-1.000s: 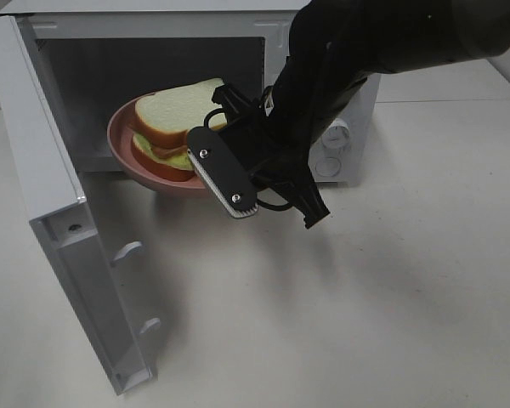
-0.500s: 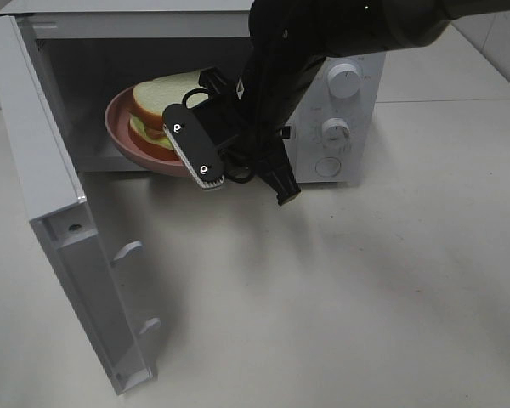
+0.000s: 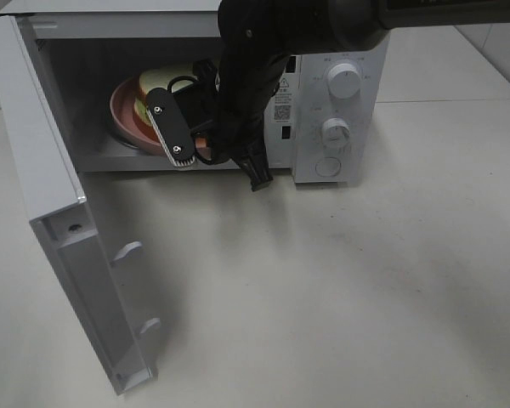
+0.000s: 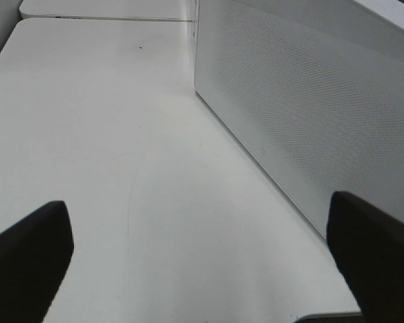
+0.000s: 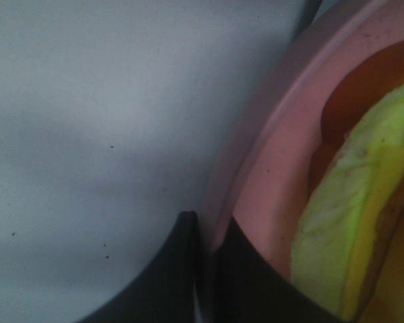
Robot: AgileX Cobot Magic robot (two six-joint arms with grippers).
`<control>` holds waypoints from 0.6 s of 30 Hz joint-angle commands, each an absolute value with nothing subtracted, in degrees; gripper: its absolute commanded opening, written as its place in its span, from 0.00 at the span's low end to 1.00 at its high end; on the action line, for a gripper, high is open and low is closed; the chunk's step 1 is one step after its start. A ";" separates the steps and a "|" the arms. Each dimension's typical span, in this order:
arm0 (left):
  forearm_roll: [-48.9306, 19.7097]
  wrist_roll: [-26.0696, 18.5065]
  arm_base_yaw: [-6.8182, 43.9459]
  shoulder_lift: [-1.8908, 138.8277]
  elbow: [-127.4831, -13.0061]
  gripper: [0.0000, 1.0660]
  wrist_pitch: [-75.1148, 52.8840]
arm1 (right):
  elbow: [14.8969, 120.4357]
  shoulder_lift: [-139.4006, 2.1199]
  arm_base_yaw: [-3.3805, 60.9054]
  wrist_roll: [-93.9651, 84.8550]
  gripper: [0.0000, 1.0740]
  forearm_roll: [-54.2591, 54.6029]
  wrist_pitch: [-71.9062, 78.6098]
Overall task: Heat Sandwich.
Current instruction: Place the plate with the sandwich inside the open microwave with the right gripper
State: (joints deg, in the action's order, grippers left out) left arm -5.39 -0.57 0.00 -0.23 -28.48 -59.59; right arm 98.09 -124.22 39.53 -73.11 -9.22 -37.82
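The sandwich (image 3: 157, 85), white bread with green lettuce, lies on a round pink plate (image 3: 119, 115) inside the open microwave (image 3: 340, 51). My right gripper (image 3: 191, 140) reaches into the cavity from the right and is shut on the plate's near rim. In the right wrist view its dark fingers (image 5: 175, 269) clamp the pink plate's rim (image 5: 269, 155), with the sandwich's lettuce edge (image 5: 337, 222) beside them. My left gripper (image 4: 198, 269) is open and empty beside the microwave's outer wall (image 4: 303, 101); it does not show in the exterior view.
The microwave door (image 3: 55, 195) stands swung open to the left, over the table. Two knobs (image 3: 343, 81) and a round button sit on the control panel at the right. The white table (image 3: 340, 289) lies in front.
My right gripper has carried the plate with the sandwich leftward and deeper into the microwave cavity. The arm now uncovers the control panel.
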 commanded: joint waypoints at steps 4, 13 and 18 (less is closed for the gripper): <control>-5.84 -0.63 0.17 -1.38 -28.30 0.91 -59.24 | 101.70 -126.17 39.42 -72.08 0.00 -11.40 -38.10; -5.84 -0.63 0.17 -1.38 -28.30 0.91 -59.24 | 107.49 -130.52 39.42 -71.51 0.00 -13.06 -38.16; -5.84 -0.63 0.17 -1.38 -28.30 0.91 -59.24 | 109.43 -132.24 39.36 -72.14 0.01 -13.24 -37.64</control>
